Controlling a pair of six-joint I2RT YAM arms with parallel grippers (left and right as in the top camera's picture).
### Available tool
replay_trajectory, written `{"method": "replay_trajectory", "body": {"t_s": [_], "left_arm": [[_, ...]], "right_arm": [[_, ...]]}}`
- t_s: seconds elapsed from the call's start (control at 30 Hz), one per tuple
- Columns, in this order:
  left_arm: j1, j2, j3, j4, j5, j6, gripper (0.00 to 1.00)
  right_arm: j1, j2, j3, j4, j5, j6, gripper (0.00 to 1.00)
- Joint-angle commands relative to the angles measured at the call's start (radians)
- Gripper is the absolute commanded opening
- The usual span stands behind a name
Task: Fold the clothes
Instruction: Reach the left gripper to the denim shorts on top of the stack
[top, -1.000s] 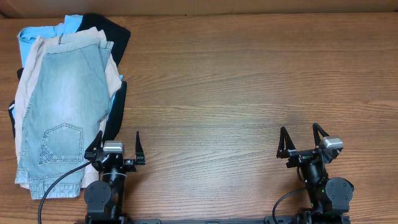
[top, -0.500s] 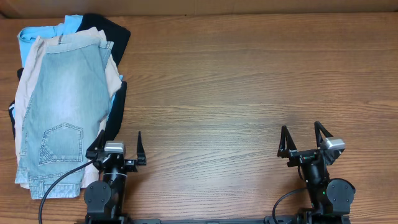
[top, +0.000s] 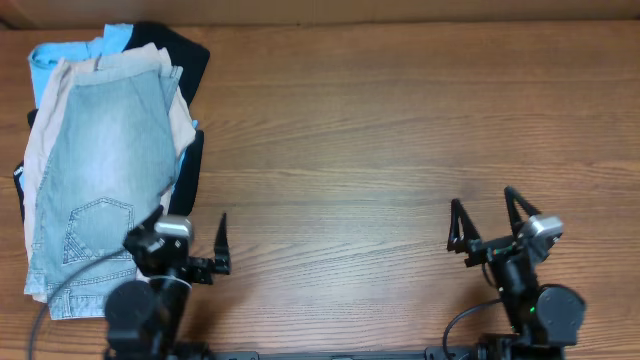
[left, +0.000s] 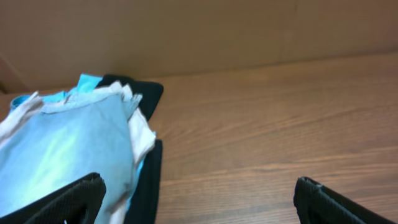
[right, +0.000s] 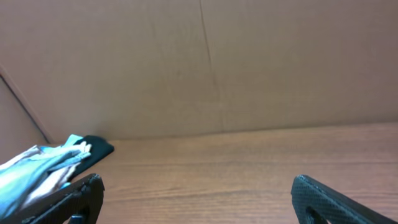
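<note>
Both claws idle, nothing gripped. Left claw (top: 187, 222) sits at the near edge of the worktop (top: 380, 130), just right of the clothes pile, jaws spread wide. Left wrist view confirms it (left: 199, 180): fingertips (left: 81, 194) at the bottom corners of the frame, only bare wood and cloth between them. From overhead its left finger overlaps the pile's right edge; can't tell if it's touching. Right claw (top: 482, 205) is near edge, right side, well apart from the pile, also wide open and empty; the right wrist view (right: 197, 180) shows just wood and the cardboard wall (right: 205, 62) between the fingers. Denim shorts (top: 105, 170) lie on top of the pile at the far-left of the worktop, laid flat and long, running from far edge toward near edge, stitched pocket (top: 100, 232) at the near end beside the left arm. In the left wrist view the denim (left: 62, 149) fills the lower left. Under it: beige shorts (top: 42, 130) sticking out on the left, sky-blue garment (top: 45, 55) at the far-left corner, black garment (top: 188, 55) poking out at far right and down the right side. Left arm's cable (top: 70, 292) crosses the near end of the pile.
</note>
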Motion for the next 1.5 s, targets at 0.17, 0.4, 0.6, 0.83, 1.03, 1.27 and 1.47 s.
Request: {"method": "replay_trajectory", "body": {"t_s": [0.17, 0.4, 0.6, 0.83, 1.03, 1.27, 1.47], "left_arm": [[0.009, 0.587, 0.627, -0.392, -0.042, -0.01, 1.0], [0.008, 0.914, 0.869, -0.406, 0.091, -0.048, 0.99], [0.055, 1.107, 0.869, -0.327, -0.006, -0.039, 1.0], [0.385, 1.316, 0.869, -0.303, 0.077, -0.026, 1.0], [0.637, 1.554, 0.869, -0.143, 0.095, 0.12, 1.0], [0.76, 1.719, 0.869, 0.009, 0.196, 0.29, 1.0], [0.785, 1.739, 0.869, 0.035, 0.191, 0.294, 1.0]], "right_arm": [[0.006, 0.554, 0.526, -0.235, -0.06, 0.015, 1.0], [0.006, 1.033, 0.944, -0.379, -0.194, 0.016, 1.0], [0.006, 1.269, 0.997, -0.174, -0.37, 0.059, 1.0], [0.006, 1.401, 0.997, -0.121, -0.363, 0.07, 1.0], [0.006, 1.411, 0.997, -0.121, -0.329, 0.069, 1.0], [0.006, 1.411, 0.997, -0.151, -0.33, 0.069, 0.99], [0.006, 1.411, 0.997, -0.174, -0.33, 0.07, 0.99]]}}
